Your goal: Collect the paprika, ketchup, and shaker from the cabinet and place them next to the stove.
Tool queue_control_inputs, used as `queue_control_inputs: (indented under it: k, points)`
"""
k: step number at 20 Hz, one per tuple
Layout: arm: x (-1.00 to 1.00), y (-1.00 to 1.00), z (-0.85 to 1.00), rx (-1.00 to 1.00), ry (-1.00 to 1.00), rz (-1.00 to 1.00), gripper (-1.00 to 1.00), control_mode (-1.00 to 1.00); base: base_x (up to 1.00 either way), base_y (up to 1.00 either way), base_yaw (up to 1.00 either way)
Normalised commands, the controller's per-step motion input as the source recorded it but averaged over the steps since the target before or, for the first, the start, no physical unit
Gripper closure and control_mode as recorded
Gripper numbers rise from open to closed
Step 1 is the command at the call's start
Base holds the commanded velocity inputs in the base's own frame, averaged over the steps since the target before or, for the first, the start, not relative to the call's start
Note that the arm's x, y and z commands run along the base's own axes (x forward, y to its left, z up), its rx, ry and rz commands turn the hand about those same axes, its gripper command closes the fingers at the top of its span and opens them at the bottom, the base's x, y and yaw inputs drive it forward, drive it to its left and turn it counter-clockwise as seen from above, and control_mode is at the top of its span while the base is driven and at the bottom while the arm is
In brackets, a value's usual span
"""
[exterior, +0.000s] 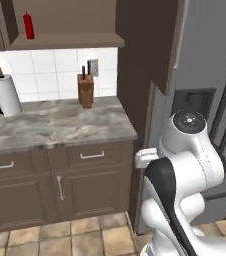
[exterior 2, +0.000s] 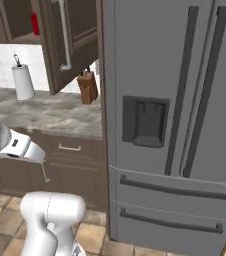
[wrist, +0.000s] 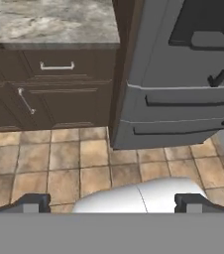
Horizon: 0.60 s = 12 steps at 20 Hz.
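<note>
The ketchup [exterior: 29, 26], a slim red bottle, stands upright at the left of the cabinet's [exterior: 67, 41] open shelf niche, high above the counter. From the other side the ketchup [exterior 2: 35, 23] shows inside the cabinet [exterior 2: 16, 22], beside its swung-open door [exterior 2: 72, 35]. My gripper [wrist: 111, 203] is open and holds nothing. Its two dark fingertips [wrist: 32, 202] stand wide apart, pointing down at the tiled floor in front of the lower drawers, far below the shelf. The paprika, the shaker and the stove are out of view.
A marble counter [exterior: 60, 125] carries a paper towel roll [exterior: 7, 95] and a wooden knife block [exterior: 85, 90]. A tall grey fridge [exterior 2: 175, 115] stands right of the counter. Brown drawers with silver handles [wrist: 57, 66] sit under the counter.
</note>
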Motion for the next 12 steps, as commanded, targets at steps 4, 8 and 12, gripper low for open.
queue_control_inputs:
  k: [4,8,12]
  points:
    - [0.0,0.0,0.0,0.0,0.0,0.0,-1.0,1.0,0.77,0.88,0.02]
    - [0.0,0.0,0.0,0.0,0.0,0.0,-1.0,1.0,0.87,0.44,0.01]
    - [0.0,0.0,0.0,0.0,0.0,0.0,-1.0,1.0,1.0,0.22,0.03]
